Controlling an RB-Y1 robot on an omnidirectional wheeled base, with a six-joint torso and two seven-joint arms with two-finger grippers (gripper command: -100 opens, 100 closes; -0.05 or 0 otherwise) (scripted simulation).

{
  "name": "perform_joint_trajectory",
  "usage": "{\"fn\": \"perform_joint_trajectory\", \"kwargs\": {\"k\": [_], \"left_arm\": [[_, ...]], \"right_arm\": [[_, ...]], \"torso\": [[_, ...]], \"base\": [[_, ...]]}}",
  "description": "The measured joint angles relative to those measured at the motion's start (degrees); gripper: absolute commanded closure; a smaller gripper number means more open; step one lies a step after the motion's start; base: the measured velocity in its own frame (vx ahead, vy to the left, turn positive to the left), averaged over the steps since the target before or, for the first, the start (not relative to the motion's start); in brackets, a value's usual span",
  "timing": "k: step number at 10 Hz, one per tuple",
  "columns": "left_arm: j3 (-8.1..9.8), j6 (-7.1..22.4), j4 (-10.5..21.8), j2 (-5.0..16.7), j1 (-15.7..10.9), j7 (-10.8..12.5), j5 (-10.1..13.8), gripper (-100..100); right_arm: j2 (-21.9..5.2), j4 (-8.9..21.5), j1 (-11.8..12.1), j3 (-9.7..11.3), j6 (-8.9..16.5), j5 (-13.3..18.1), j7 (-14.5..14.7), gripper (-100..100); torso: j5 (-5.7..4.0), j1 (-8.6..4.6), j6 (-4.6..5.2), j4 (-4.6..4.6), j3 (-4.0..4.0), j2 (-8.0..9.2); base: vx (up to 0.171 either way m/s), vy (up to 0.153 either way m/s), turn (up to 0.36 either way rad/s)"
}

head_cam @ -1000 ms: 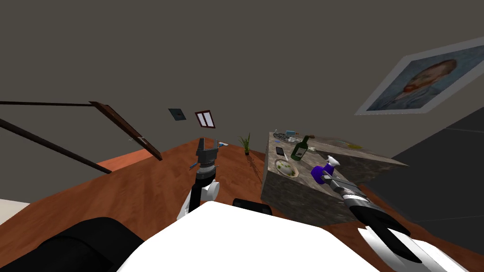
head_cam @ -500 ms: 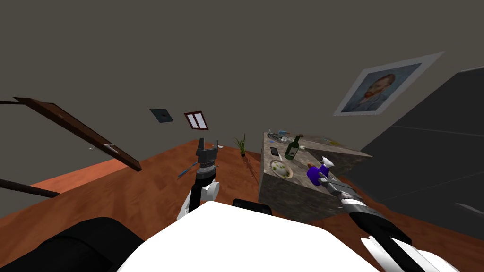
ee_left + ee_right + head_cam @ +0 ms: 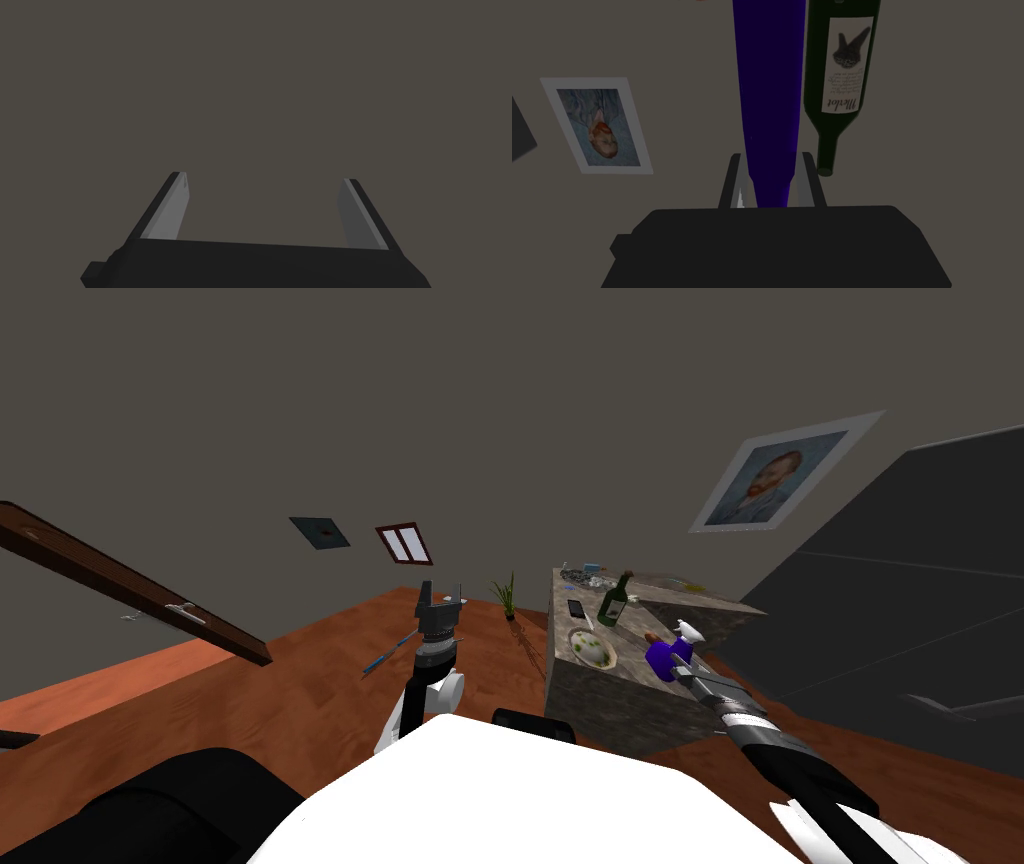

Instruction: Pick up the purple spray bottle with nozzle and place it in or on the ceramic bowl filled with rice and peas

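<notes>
Purple spray bottle [image 3: 663, 656], smooth, tapered, white-nozzled, clenched in my right jaws over the mottled grey counter [image 3: 600, 708]. The shallow round bowl [image 3: 592, 649] of green-flecked rice lies at nine o'clock from it; I judge I should carry the bottle level that way, clear of the glossy green wine bottle [image 3: 612, 600] at eleven, and lower before releasing. My left jaws stand released, well apart.

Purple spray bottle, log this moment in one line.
right gripper: jaws shut on purple spray bottle | beside bowl, not in it | left gripper: jaws open
</notes>
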Motion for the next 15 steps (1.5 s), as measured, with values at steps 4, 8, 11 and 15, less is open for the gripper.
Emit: {"fn": "perform_joint_trajectory", "kwargs": {"k": [4, 8, 11, 15], "left_arm": [[0.0, 0.0, 0.0, 0.0, 0.0, 0.0, 0.0, 0], [0.0, 0.0, 0.0, 0.0, 0.0, 0.0, 0.0, 0], [0.0, 0.0, 0.0, 0.0, 0.0, 0.0, 0.0, 0], [0.0, 0.0, 0.0, 0.0, 0.0, 0.0, 0.0, 0]], "right_arm": [[-0.8, -4.6, 3.2, -1.2, 1.9, -1.8, -2.5, 100], [-2.3, -9.4, 6.0, -2.4, 4.4, -4.2, -6.1, 100], [-3.3, -13.1, 8.1, -3.3, 6.1, -6.1, -8.8, 100], [-4.7, -18.8, 11.7, -4.4, 8.6, -8.3, -12.0, 100]], "torso": [[0.02, 0.18, 0.03, 0.07, 0.12, 0.16], [-0.02, 0.1, 0.02, 0.13, 0.17, 0.22], [-0.01, 0.18, -0.03, 0.16, 0.19, 0.23], [0.01, 0.19, -0.07, 0.16, 0.16, 0.15]], "base": [[-0.037, 0.07, -0.02], [-0.038, 0.062, -0.012], [-0.03, 0.075, -0.007], [-0.012, 0.068, -0.005]]}}
